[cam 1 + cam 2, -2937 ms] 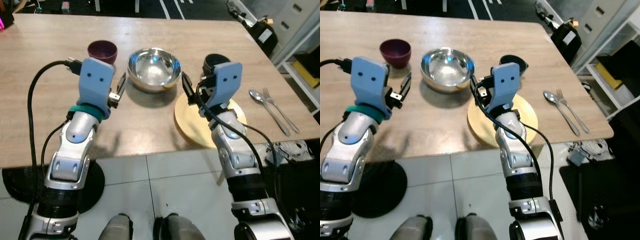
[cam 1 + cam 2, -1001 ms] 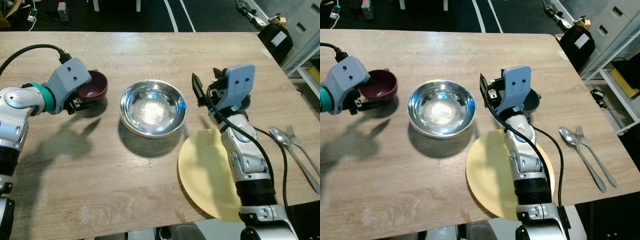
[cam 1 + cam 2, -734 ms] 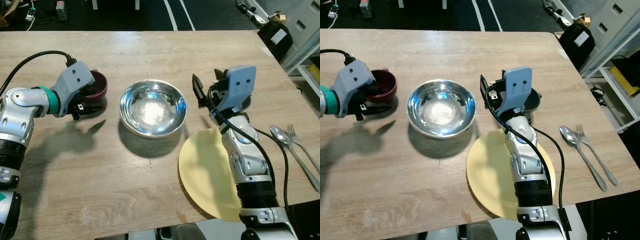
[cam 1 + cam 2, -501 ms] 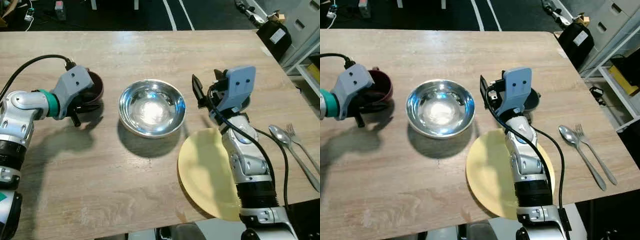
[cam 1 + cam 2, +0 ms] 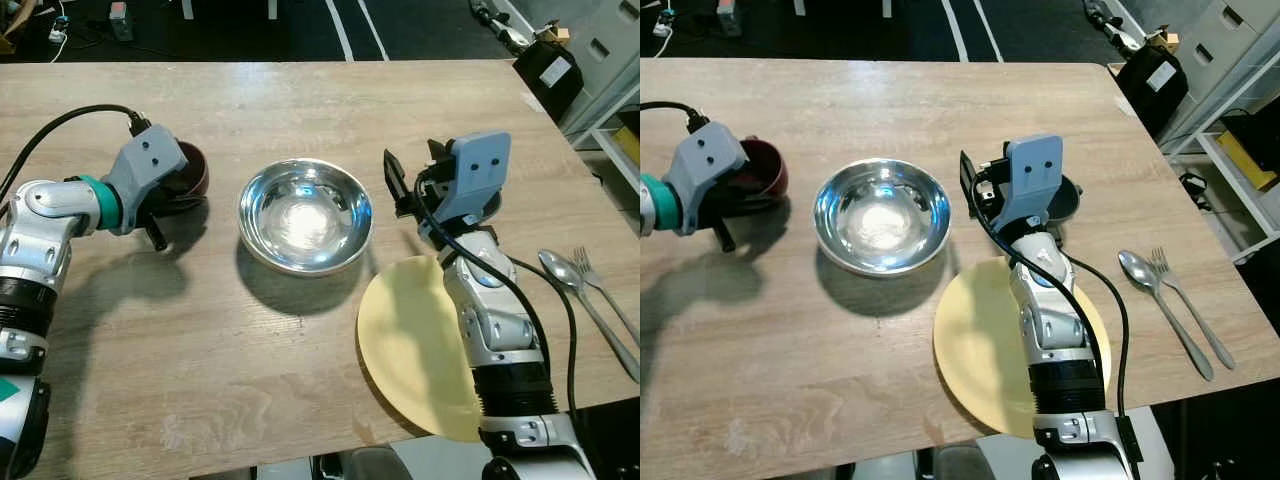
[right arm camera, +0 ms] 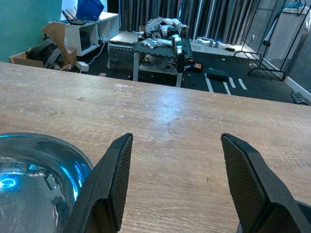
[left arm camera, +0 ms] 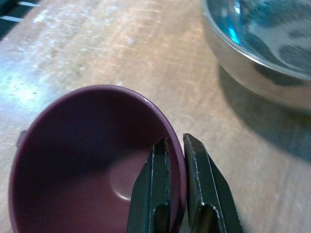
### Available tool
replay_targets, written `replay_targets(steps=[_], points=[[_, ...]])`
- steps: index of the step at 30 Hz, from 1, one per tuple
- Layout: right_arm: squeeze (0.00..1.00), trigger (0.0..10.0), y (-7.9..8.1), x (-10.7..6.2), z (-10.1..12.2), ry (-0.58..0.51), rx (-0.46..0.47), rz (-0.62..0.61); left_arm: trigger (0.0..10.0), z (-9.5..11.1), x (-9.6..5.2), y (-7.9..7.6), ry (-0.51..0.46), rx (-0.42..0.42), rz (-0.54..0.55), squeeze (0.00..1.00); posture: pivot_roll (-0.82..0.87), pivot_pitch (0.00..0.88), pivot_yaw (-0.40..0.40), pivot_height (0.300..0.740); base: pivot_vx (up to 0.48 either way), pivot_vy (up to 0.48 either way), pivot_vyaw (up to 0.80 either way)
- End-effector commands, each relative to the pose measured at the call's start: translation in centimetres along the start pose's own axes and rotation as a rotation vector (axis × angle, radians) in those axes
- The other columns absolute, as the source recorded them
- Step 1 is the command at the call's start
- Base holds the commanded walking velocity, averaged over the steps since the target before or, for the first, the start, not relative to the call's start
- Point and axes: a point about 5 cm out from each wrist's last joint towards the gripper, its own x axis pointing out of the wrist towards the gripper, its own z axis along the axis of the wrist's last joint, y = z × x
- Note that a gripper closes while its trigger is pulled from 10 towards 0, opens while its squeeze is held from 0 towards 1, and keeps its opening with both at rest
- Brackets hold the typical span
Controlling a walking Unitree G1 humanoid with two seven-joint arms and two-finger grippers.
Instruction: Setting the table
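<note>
Steel bowl (image 5: 305, 214) sits btwn arms; left gripper (image 7: 176, 145) pinches maroon cup (image 7: 92, 165) rim, right gripper (image 6: 177, 170) spread wide, holding nothing.

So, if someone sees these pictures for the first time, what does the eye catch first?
Probably the shiny steel bowl in the middle of the wooden table. To its left, the left hand is shut on the rim of a maroon bowl. To its right, the right hand hovers open above a yellow plate, with a spoon and fork beyond.
</note>
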Motion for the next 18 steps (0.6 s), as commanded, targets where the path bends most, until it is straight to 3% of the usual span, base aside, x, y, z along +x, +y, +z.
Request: replay_targets(steps=[1, 8, 13, 14, 15, 16, 18], points=[[0.0, 10.0, -0.2, -0.1, 0.0, 0.002, 0.006, -0.015, 0.0, 0.8, -0.1, 0.2, -0.035, 0.005, 0.025, 0.0, 0.1, 0.105, -0.021, 0.74, 0.0, 0.0, 0.0], [0.0, 10.0, 0.0, 0.0, -0.1, 0.001, 0.017, -0.018, 0.0, 2.8, -0.1, -0.4, -0.161, -0.02, 0.139, 0.0, 0.11, 0.098, -0.02, 0.74, 0.0, 0.0, 0.0], [0.0, 10.0, 0.1, 0.0, -0.1, 0.0, 0.018, -0.017, 0.0, 3.1, -0.1, -0.4, -0.174, -0.011, 0.171, 0.0, 0.11, 0.098, -0.02, 0.74, 0.0, 0.0, 0.0], [0.0, 10.0, 0.0, -0.1, 0.0, -0.009, 0.031, -0.032, 10.0, 5.4, -0.2, 0.1, -0.279, -0.024, 0.33, 0.0, 0.11, 0.089, -0.012, 0.74, 0.0, 0.0, 0.0], [0.0, 10.0, 0.0, -0.2, 0.1, -0.016, 0.041, -0.043, 10.0, 6.9, -0.5, 0.4, -0.352, -0.045, 0.445, 0.0, 0.11, 0.089, -0.012, 0.74, 0.0, 0.0, 0.0], [0.0, 10.0, 0.0, -0.2, 0.1, -0.016, 0.041, -0.043, 10.0, 6.9, -0.5, 0.4, -0.352, -0.045, 0.445, 0.0, 0.11, 0.089, -0.012, 0.74, 0.0, 0.0, 0.0], [0.0, 10.0, 0.1, -0.4, 0.3, -0.037, 0.072, -0.071, 10.0, 8.6, -0.8, -0.1, -0.449, -0.143, 0.595, 0.0, 0.11, 0.086, -0.008, 0.74, 0.0, 0.0, 0.0]])
